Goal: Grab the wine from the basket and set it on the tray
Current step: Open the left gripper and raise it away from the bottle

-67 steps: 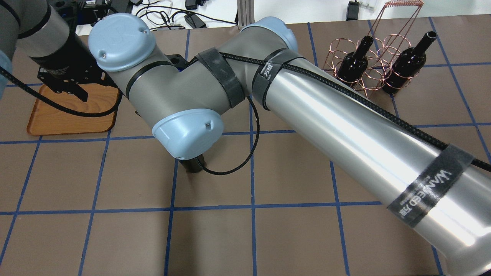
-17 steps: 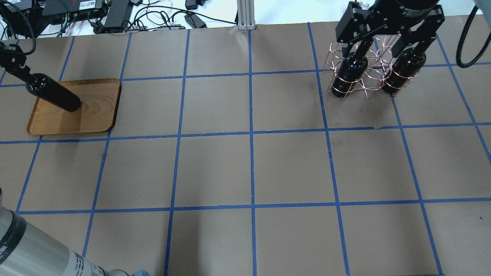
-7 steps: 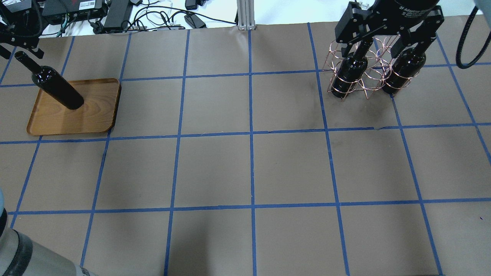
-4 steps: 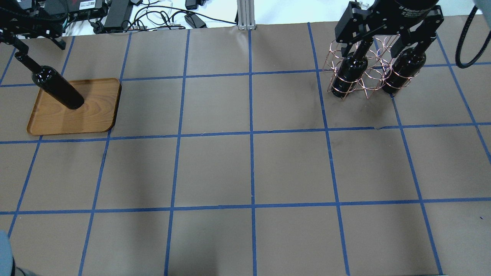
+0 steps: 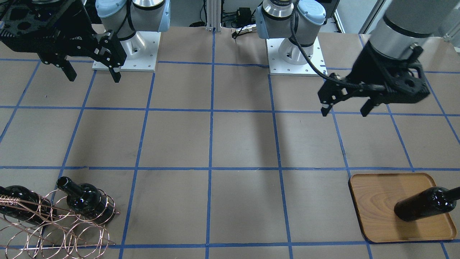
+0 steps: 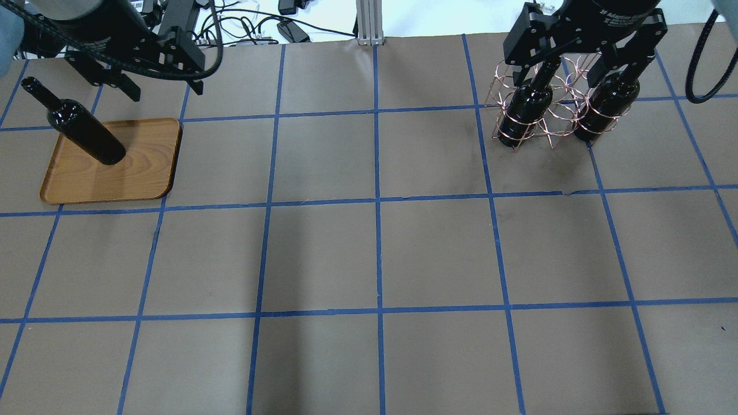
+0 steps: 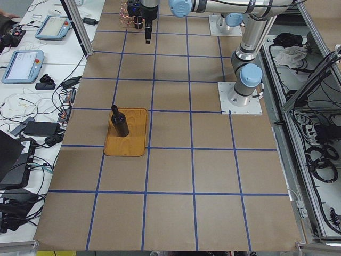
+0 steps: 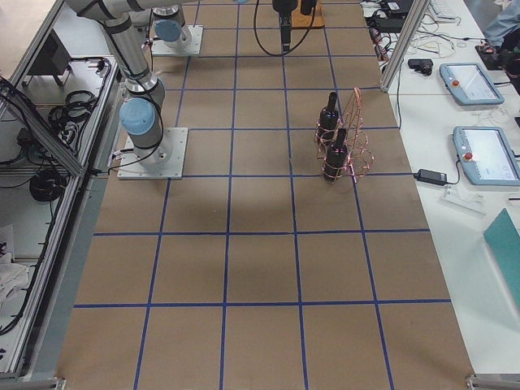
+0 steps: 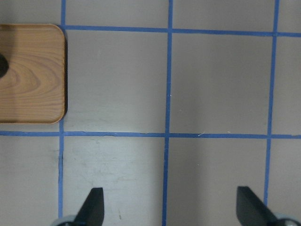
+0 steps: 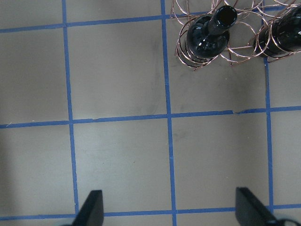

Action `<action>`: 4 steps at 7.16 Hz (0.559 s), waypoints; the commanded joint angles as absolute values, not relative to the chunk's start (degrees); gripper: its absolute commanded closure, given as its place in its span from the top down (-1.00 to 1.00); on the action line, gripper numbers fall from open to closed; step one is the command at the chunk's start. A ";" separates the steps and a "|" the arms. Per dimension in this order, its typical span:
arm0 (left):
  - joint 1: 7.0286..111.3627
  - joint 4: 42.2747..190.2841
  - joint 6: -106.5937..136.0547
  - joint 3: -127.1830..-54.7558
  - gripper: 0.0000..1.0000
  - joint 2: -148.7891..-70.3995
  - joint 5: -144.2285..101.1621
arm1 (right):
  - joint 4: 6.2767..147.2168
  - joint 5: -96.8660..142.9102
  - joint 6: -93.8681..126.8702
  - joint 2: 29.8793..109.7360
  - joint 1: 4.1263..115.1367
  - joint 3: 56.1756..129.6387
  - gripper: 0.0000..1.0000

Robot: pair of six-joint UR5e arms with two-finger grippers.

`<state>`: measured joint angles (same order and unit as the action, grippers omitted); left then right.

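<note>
While you look down on the brown table, marked in squares by blue tape, one black wine bottle stands upright on the wooden tray at the robot's left side. Its base sits inside the tray's rim and nothing touches it.

The left gripper hangs above the table, beside the tray and apart from the bottle. Its fingers are spread wide and hold nothing. Its wrist camera shows bare table below, with a corner of the tray at the upper left.

At the robot's right side you find the copper wire basket. Two other bottles stand upright in its loops, one loop each, necks up.

The right gripper hangs above the table near the basket, on the side towards the robot. Its fingers are also spread wide and empty. Its wrist camera shows the basket and both bottles at the top edge.
</note>
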<state>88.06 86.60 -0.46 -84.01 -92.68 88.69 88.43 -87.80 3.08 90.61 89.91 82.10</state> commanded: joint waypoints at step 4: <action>91.06 89.28 0.88 -86.22 1.00 -89.65 91.49 | 88.42 -87.80 3.08 90.62 89.91 82.18 1.00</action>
<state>91.60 88.17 1.08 -86.02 -89.97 91.37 88.42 -87.80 3.08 90.61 89.91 82.11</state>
